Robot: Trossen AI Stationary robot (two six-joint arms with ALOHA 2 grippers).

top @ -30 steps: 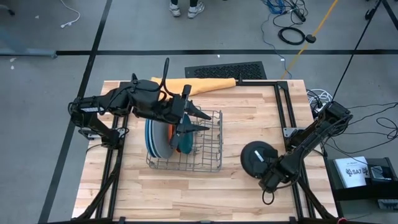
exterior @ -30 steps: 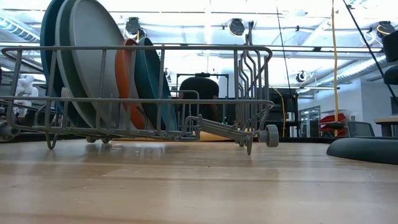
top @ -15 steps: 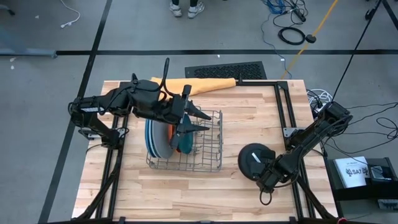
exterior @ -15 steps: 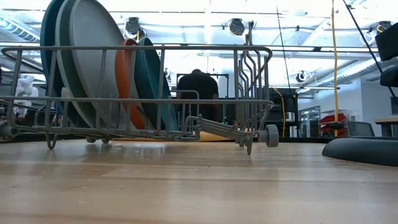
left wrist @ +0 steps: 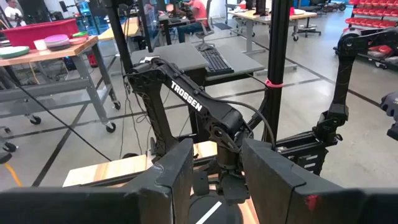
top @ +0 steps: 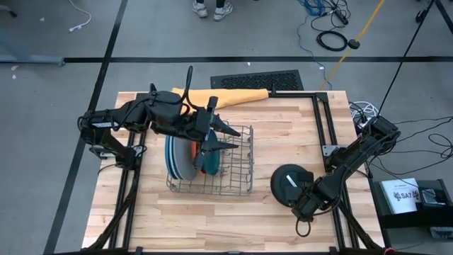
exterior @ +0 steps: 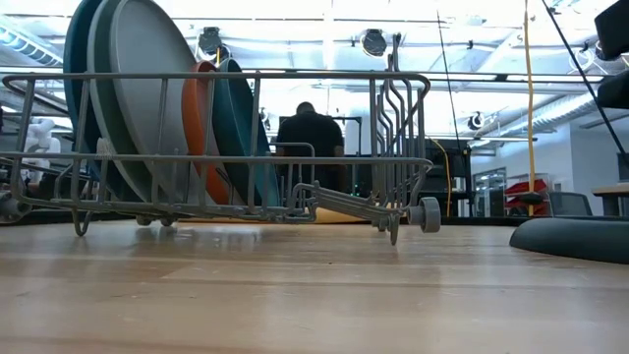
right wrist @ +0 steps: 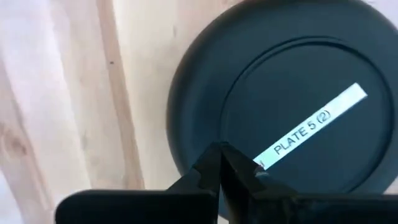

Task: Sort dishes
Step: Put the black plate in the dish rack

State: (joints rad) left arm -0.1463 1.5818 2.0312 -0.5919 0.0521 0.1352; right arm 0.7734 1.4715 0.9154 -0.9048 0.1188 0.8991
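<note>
The wire dish rack [top: 211, 165] sits near the middle of the pale plank table [top: 156, 212], with bare wood open along the near edge and between the rack and the black plate [top: 290, 183]. That plate lies flat, bottom up, well apart from the rack on its right; its matte dark underside carries a white strip reading "PLATE 5 (2)". The right gripper [right wrist: 221, 163] hovers just above the plate with its fingers pressed together.

In the rack stand the smooth round plates on edge: the large blue plates [exterior: 98, 98] and a grey plate [exterior: 147, 79] at one end, then the orange plate [exterior: 200, 128] and the teal plate [exterior: 241, 128] just beside it. The left gripper [top: 223, 138] hangs over the rack, fingers parted and empty. A folded orange cloth [top: 230, 97] lies along the table's far edge.
</note>
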